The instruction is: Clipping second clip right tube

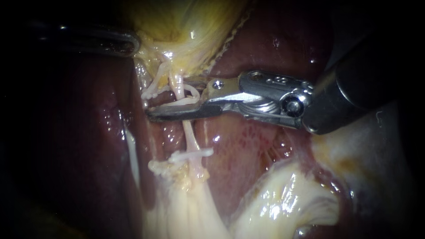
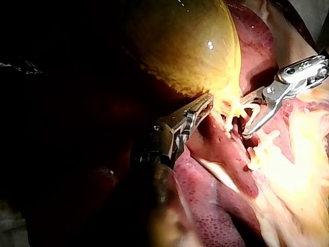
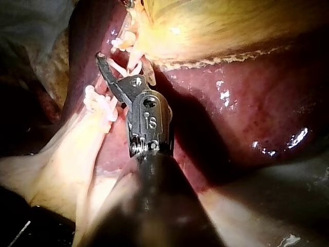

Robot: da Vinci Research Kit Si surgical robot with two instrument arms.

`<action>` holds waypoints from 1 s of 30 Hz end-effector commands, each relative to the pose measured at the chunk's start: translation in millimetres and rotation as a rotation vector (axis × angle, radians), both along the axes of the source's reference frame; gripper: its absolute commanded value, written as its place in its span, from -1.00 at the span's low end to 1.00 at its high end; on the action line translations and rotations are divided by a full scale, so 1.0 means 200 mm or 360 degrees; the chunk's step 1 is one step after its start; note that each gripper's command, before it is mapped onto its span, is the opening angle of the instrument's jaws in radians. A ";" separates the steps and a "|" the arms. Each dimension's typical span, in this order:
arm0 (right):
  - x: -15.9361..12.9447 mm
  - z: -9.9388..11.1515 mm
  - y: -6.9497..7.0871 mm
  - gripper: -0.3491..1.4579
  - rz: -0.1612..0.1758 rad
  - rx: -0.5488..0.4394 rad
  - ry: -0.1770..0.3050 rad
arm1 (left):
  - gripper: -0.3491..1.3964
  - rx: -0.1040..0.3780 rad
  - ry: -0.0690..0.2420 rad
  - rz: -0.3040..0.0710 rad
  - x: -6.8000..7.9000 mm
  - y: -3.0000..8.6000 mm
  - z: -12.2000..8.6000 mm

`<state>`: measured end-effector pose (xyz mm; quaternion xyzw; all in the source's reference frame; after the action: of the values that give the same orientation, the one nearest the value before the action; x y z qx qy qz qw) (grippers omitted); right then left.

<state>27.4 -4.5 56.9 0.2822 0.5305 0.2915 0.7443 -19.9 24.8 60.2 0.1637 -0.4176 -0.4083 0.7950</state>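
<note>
Polished metal right instrument (image 1: 175, 99), smooth white plastic clip (image 1: 177, 103), wet glossy liver (image 1: 265, 146).

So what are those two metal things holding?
Left instrument: the gallbladder, at its narrow end. Right instrument: a white clip between its jaws, astride the tube.

Your tube (image 1: 190, 135) is thin, pale pink and glistening. It runs taut from the yellow base of the gallbladder (image 1: 186, 26) down to the cream fatty tissue below. A white clip (image 1: 191, 155) is closed across its lower stretch, lying nearly level, with both ends sticking out past the tube's sides. Higher up, close under the gallbladder, a second white clip (image 1: 191, 92) sits astride the tube between the jaws of your right instrument (image 1: 172, 99). Its curved legs follow the jaws, one on each side of the tube, and are not pressed together.
</note>
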 end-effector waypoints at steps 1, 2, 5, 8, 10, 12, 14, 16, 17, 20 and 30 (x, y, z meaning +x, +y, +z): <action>0.000 -0.001 0.000 -0.08 -0.0008 0.0018 0.0004 | -1.00 -0.0001 0.0000 0.0001 0.000 0.000 0.000; -0.001 -0.001 -0.001 -0.08 -0.0025 0.0041 0.0013 | -1.00 0.0001 -0.0003 0.0004 0.000 0.000 0.000; -0.003 -0.002 -0.003 -0.08 -0.0087 0.0119 0.0043 | -1.00 0.0001 -0.0004 0.0004 0.000 0.000 0.000; -0.005 -0.002 -0.008 -0.09 -0.0135 0.0206 0.0063 | -1.00 0.0001 -0.0004 0.0005 0.001 0.000 0.000; -0.006 -0.002 -0.012 -0.09 -0.0171 0.0260 0.0087 | -1.00 0.0001 -0.0005 0.0006 0.001 0.000 0.000; -0.007 -0.002 -0.017 -0.09 -0.0212 0.0311 0.0116 | -1.00 0.0001 -0.0005 0.0007 0.002 0.000 0.000; -0.008 -0.002 -0.022 -0.10 -0.0250 0.0378 0.0138 | -1.00 0.0001 -0.0006 0.0008 0.002 0.000 0.000; -0.009 -0.002 -0.026 -0.10 -0.0294 0.0418 0.0150 | -1.00 0.0001 -0.0006 0.0009 0.002 0.000 0.000; -0.010 -0.002 -0.027 -0.11 -0.0320 0.0424 0.0157 | -1.00 0.0001 -0.0006 0.0009 0.002 0.000 0.001; -0.013 -0.001 -0.032 -0.12 -0.0385 0.0465 0.0166 | -1.00 0.0001 -0.0006 0.0009 0.003 0.000 0.001; -0.012 -0.001 -0.033 -0.20 -0.0355 0.0552 0.0210 | -1.00 0.0001 -0.0006 0.0009 0.003 0.000 0.001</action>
<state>25.1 -10.9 56.8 0.4852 0.4902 0.2780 0.6686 -19.4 24.8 60.3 0.1661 -0.4187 -0.4057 0.7953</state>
